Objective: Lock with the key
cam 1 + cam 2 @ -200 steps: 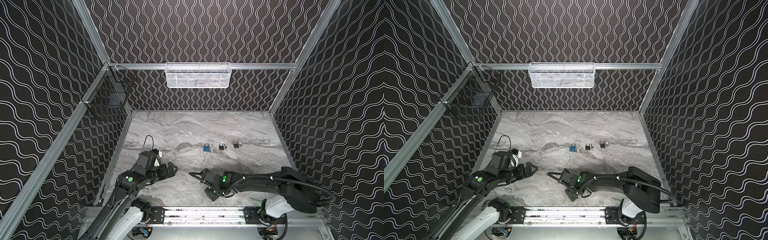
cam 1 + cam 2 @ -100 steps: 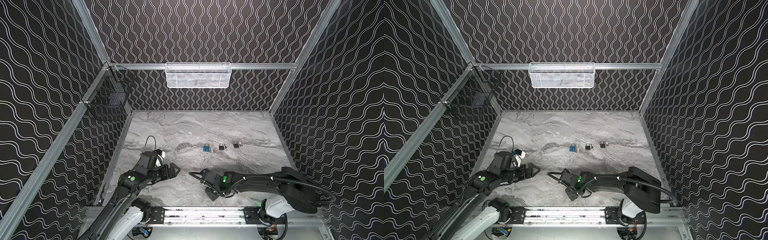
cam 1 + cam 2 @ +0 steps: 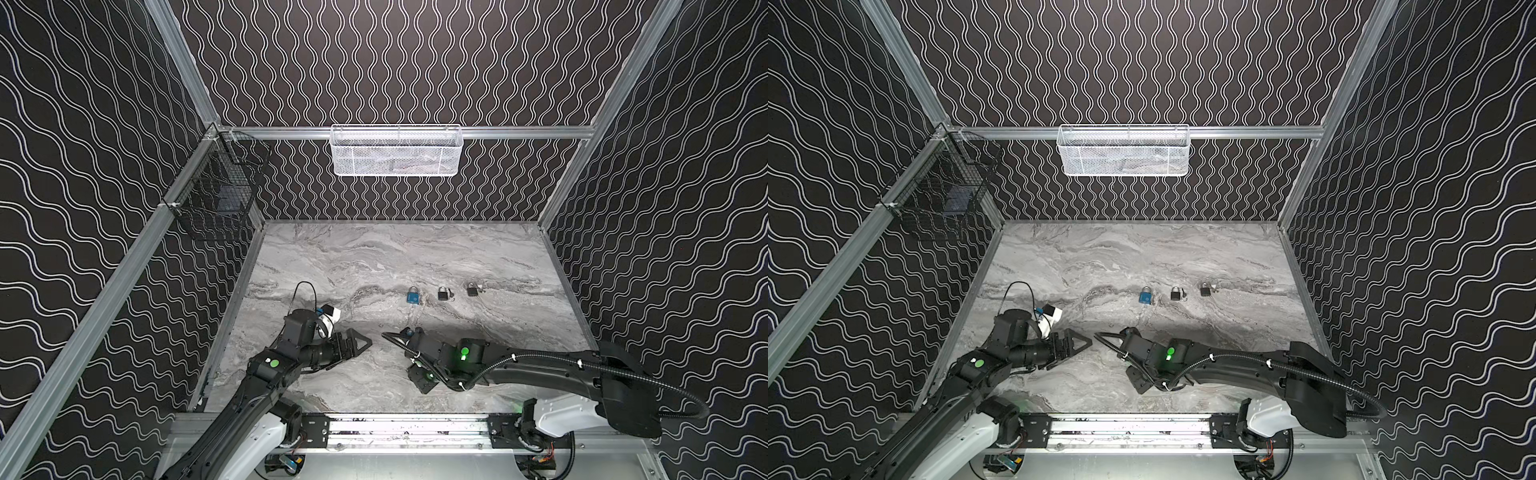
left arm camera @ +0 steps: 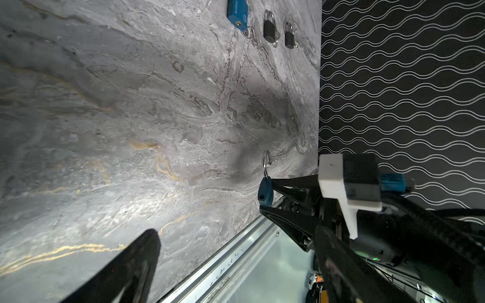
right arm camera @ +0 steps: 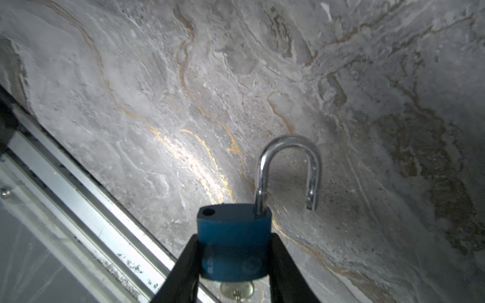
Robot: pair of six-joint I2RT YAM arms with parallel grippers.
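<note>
Writing: spare blue lock [image 4: 237, 13] has side lettering, too small to read
R arm: stretched low over table [image 3: 374, 257], right gripper [image 4: 265, 194] clamped on blue padlock [image 5: 233, 244] body
Shackle [image 5: 288, 147]: swung open, sticks out past fingertips
Key [image 5: 237, 290]: in lock base, behind jaws twd palm
L arm: low, left gripper [image 3: 361, 347] spread wide, tips facing R jaws, apart
</note>
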